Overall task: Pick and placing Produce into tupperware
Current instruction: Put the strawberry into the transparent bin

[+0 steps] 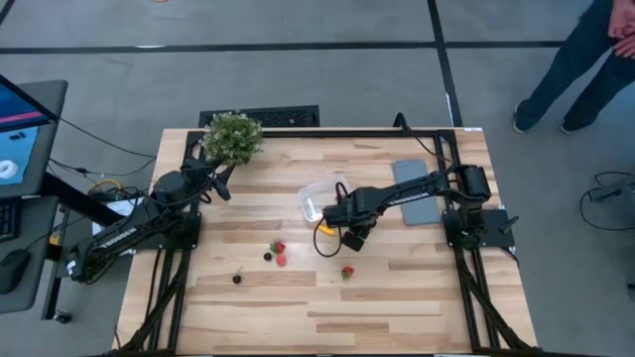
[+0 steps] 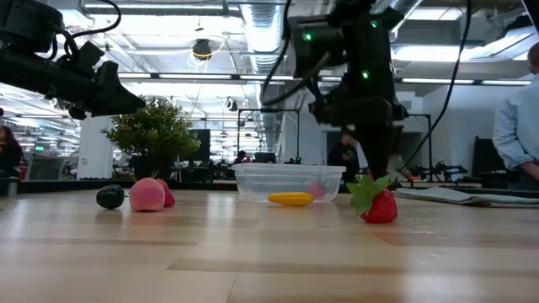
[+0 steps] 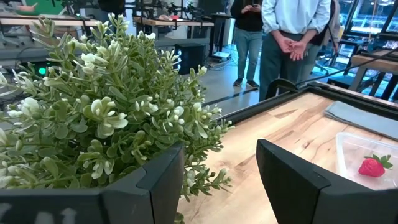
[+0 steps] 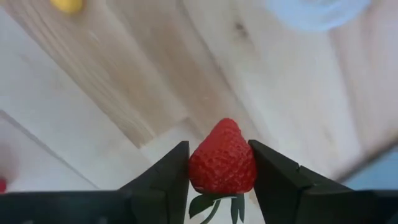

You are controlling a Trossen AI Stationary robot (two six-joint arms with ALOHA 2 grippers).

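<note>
My right gripper (image 1: 352, 238) hangs low over the table's middle, just near of the clear tupperware (image 1: 322, 198), and is shut on a red strawberry (image 4: 222, 163). One strawberry (image 3: 372, 166) lies inside the tub. On the wood lie a yellow-orange piece (image 1: 325, 230), a lone strawberry (image 1: 347, 271), two red pieces (image 1: 279, 254) and two dark berries (image 1: 268, 256) (image 1: 237, 279). My left gripper (image 3: 221, 186) waits open, raised beside the bushy potted plant (image 1: 232, 137) at the far left. My right gripper pinches the strawberry between its two fingers (image 4: 171, 177), one on each flank (image 4: 198, 165). The fingers come from above, pointing down. The berry's green leafy end (image 4: 208, 205) faces the wrist and its pointed tip faces the table. Whether the tip touches the wood I cannot tell.
A flat grey slab (image 1: 415, 193) lies right of the tub under my right arm. The plant (image 3: 93, 112) crowds my left gripper's view. People (image 3: 292, 37) stand beyond the table's far edge, one (image 1: 585, 59) near its far right corner. Bare wood fills the strip along the near edge.
</note>
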